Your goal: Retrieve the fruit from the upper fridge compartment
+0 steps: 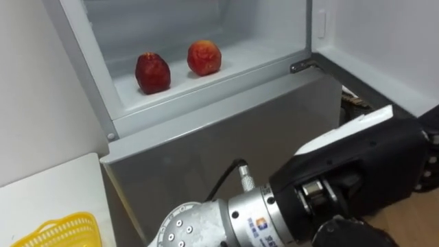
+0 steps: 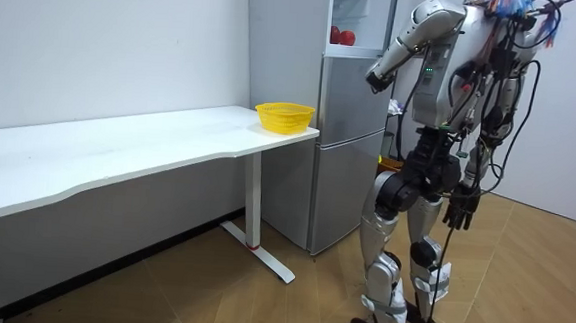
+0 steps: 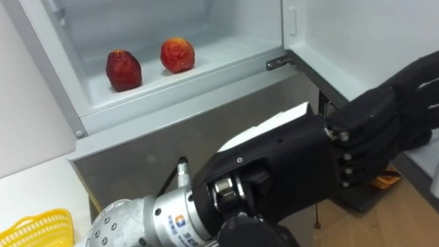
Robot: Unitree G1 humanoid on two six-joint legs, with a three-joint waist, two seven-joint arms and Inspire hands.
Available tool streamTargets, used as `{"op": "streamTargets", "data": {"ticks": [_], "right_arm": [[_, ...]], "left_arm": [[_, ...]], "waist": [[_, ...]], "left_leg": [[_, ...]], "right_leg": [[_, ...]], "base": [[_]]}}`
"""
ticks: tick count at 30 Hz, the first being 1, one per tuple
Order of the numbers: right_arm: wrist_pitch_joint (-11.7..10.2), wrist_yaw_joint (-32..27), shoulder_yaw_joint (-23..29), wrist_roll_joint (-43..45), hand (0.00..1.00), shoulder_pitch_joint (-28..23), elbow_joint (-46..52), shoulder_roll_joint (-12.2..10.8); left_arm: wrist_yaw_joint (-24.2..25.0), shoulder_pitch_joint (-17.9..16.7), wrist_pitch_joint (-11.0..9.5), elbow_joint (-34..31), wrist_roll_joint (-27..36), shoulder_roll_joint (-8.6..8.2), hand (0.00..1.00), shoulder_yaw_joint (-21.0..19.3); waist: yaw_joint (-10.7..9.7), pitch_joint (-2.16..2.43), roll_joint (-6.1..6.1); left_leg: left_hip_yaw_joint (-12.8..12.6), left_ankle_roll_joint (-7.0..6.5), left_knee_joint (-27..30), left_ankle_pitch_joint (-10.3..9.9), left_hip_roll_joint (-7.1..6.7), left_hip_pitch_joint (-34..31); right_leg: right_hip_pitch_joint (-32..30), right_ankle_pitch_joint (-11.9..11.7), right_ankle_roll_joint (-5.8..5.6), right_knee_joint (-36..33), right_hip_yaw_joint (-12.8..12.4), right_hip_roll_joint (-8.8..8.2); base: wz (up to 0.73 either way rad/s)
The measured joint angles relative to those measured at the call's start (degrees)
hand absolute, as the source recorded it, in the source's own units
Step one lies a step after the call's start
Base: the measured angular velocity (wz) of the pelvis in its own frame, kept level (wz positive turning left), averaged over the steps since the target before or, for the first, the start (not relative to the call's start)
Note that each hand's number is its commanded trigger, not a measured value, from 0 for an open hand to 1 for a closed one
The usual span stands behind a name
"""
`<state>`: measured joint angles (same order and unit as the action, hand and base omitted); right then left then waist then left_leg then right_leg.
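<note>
Black casing on a silver wrist comes nearest: the left hand (image 3: 288, 168) is held up in front of the fridge, lower than the open upper compartment. Its back is turned upward, and its fingers (image 3: 384, 116) stretch loosely to the right, holding nothing, probably poised for a reach up and in. The right hand (image 2: 461, 207) hangs low by the leg, idle and open. At near left a yellow basket (image 1: 58, 232) sits on the white counter (image 1: 55, 182) close beside the fridge, likely as the drop-off place. Beyond the hand is the grey lower door (image 1: 226, 137), closed. Farther off, the upper door (image 1: 384, 48) is swung out to the right. Two red fruits rest on the white shelf (image 1: 254, 53) inside, towards its front lip, where a hand can get at them. The darker fruit (image 1: 152, 73) lies left and the rounder fruit (image 1: 204, 57) right, apart from each other and well apart from the hand.
</note>
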<state>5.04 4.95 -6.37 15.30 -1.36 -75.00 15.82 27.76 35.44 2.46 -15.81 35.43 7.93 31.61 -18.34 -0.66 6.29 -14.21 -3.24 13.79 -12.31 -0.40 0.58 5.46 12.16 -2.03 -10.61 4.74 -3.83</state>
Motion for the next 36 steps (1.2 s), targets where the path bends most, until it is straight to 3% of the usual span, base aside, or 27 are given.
{"op": "streamTargets", "data": {"ticks": [6,9,11,13,16,18,21,26,32,36], "right_arm": [[-0.1,1.3,0.0,0.7,0.00,-0.1,0.0,-0.1],[0.0,1.2,0.0,0.6,0.00,0.0,0.0,-0.2],[0.0,1.2,0.0,1.1,0.00,0.0,0.0,-0.5],[0.0,1.2,0.3,3.1,0.00,0.0,0.0,-1.2],[0.0,1.1,0.2,3.7,0.00,0.1,0.0,-1.6],[0.0,1.1,-0.2,3.7,0.00,0.4,0.0,-1.7],[-0.1,1.1,-0.4,3.8,0.00,0.5,-0.1,-2.1],[-0.2,1.1,-0.4,2.9,0.00,0.4,0.1,-2.4],[-0.9,-0.4,-1.2,3.2,0.00,-0.2,0.0,-2.9],[-1.9,-1.8,0.8,3.4,0.00,-1.6,0.0,-4.1]], "left_arm": [[0.6,-1.4,-0.5,-0.4,-0.1,2.15,0.00,-0.2],[0.7,-6.5,-0.4,-2.1,-0.3,3.22,0.00,-2.0],[0.7,-9.3,0.2,-2.5,-0.6,4.36,0.00,-3.0],[0.3,-12.5,0.9,-3.1,-3.8,5.26,0.00,-6.6],[-0.5,-13.3,0.9,-4.3,-6.9,5.33,0.00,-9.9],[-1.4,-13.3,0.9,-5.4,-7.5,5.20,0.00,-10.9],[-2.7,-13.4,0.8,-6.5,-7.5,5.03,0.00,-11.2],[-4.7,-14.9,0.7,-10.0,-7.3,5.12,0.00,-13.1],[-7.4,-22.0,0.0,-14.6,-7.4,4.76,0.00,-20.7],[-12.0,-27.6,-1.9,-15.2,-9.7,4.24,0.00,-28.8]], "waist": [[1.2,-0.43,-0.95],[3.1,-0.20,-1.59],[4.4,-0.18,-2.52],[5.8,0.09,-3.87],[8.0,0.54,-4.45],[9.3,0.56,-4.49],[9.6,0.55,-4.47],[12.2,0.92,-3.62],[14.5,0.63,-4.06],[16.9,0.46,-4.33]], "left_leg": [[0.2,0.05,-0.3,0.0,-0.31,1.1],[0.3,0.14,-0.3,0.1,-0.24,1.2],[0.7,0.26,-0.3,0.2,-0.29,1.1],[1.9,0.37,-0.2,0.3,-0.30,1.0],[3.3,0.38,0.0,0.3,-0.44,0.7],[3.9,0.39,0.0,0.3,-0.52,0.7],[6.2,0.51,0.0,0.4,-0.98,0.9],[6.9,0.71,-0.3,0.6,-1.29,1.1],[8.3,1.04,-0.3,1.1,-1.27,1.1],[8.4,1.08,-0.1,1.3,-1.34,1.1]], "right_leg": [[1.2,0.0,-0.03,0.3,0.6,-0.05],[0.7,0.3,0.07,0.2,0.6,-0.05],[0.9,0.5,0.17,0.0,1.0,-0.04],[1.2,0.5,0.30,0.1,2.1,-0.04],[2.0,0.5,0.31,0.9,3.6,-0.12],[2.5,0.5,0.32,0.8,4.3,-0.12],[3.6,0.5,0.31,0.9,6.6,-0.22],[4.1,0.5,0.31,0.9,8.2,-0.28],[4.7,0.5,0.32,1.0,9.8,-0.12],[5.0,0.5,0.38,1.0,10.4,-0.09]], "base": [[0.01],[0.01],[0.13],[0.24],[0.25],[0.21],[0.36],[0.07],[0.11],[0.02]]}}
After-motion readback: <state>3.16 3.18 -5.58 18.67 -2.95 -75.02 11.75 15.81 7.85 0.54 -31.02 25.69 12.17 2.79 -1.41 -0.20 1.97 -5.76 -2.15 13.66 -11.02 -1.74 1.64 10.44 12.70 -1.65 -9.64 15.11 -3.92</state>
